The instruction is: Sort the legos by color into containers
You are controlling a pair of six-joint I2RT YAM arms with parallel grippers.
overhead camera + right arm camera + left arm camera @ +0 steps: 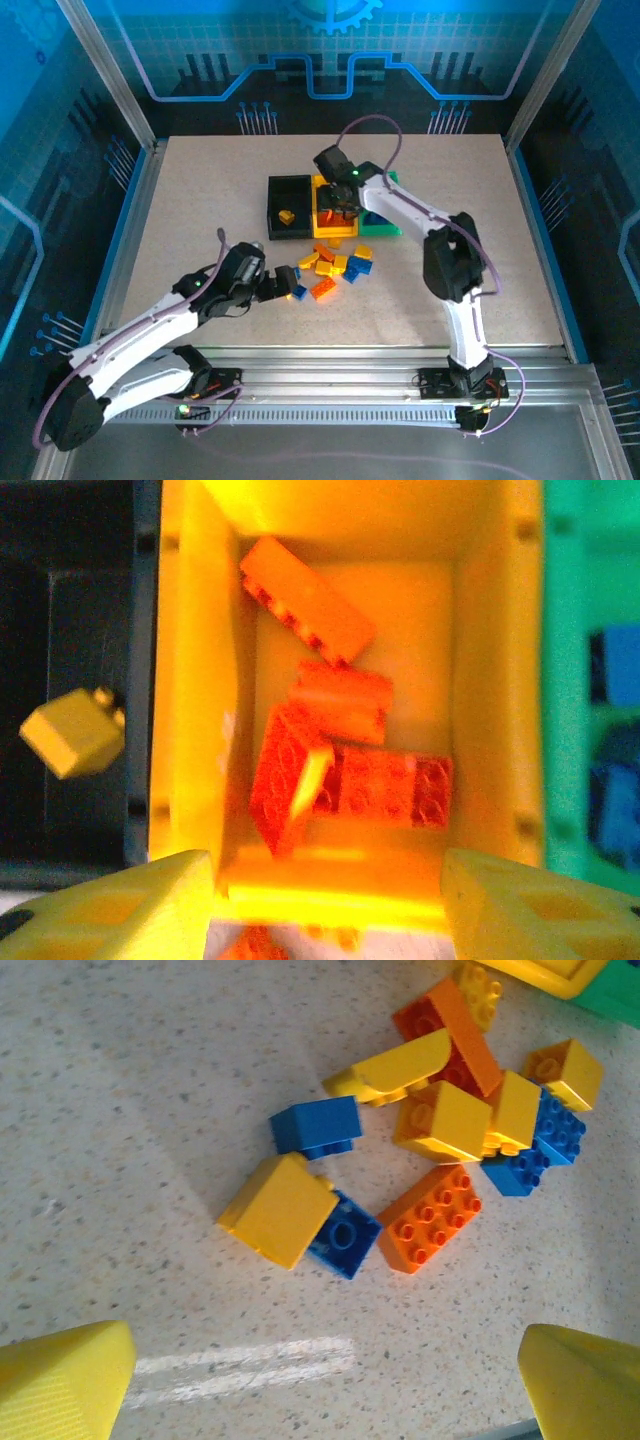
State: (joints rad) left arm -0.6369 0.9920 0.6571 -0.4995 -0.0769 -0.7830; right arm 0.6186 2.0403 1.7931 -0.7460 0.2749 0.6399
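The legos lie in a loose pile (335, 268) of yellow, orange and blue bricks in front of the containers: a black bin (288, 190), a yellow bin (322, 228) and a green bin (385, 228) joined in a row. My left gripper (325, 1390) stands open just short of the pile, nearest a yellow brick (280, 1208), a blue brick (345, 1235) and an orange brick (430, 1218). My right gripper (325, 910) hangs open over the yellow bin (185, 680). Several orange bricks lie in that bin, one of them (280, 785) tilted on edge below the fingers.
One yellow brick (72, 735) lies in the black bin (60, 600), and blue bricks (615, 665) lie in the green bin (565, 680). The table (200, 220) is bare to the left and right of the bins. Metal frame posts and rails border it.
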